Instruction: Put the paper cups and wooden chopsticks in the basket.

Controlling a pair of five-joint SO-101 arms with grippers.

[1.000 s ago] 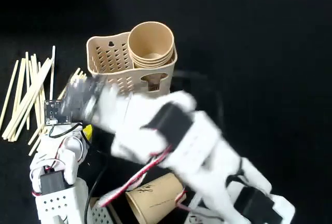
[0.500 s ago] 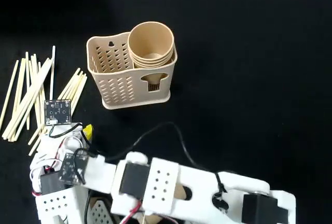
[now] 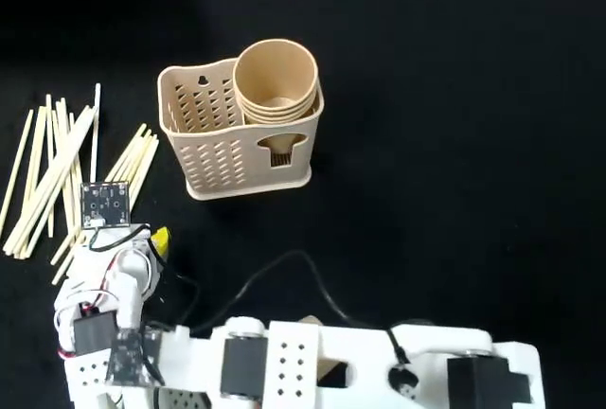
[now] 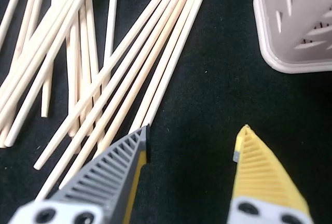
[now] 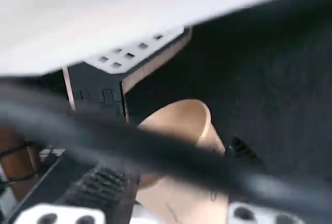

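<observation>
The beige slotted basket (image 3: 222, 158) stands left of centre, with a stack of paper cups (image 3: 275, 78) in its right compartment. Wooden chopsticks (image 3: 52, 168) lie scattered to its left. My left gripper (image 4: 195, 128) is open just above the cloth, and the nearest chopsticks (image 4: 129, 63) lie right in front of its grey finger. Another paper cup (image 5: 179, 130) lies on its side at the near edge. My right gripper (image 5: 171, 161) is open, its jaws on either side of this cup. The right arm (image 3: 312, 362) lies low along the near edge and hides most of the cup.
A black cloth covers the table. A corner of the basket (image 4: 290, 37) is near the left gripper's yellow finger. A black cable (image 3: 284, 272) loops over the cloth in front of the right arm. The left arm's base (image 3: 95, 333) is beside the right gripper.
The right arm has swung down from in front of the basket to lie flat along the near edge, over the lying cup. The left arm has not moved.
</observation>
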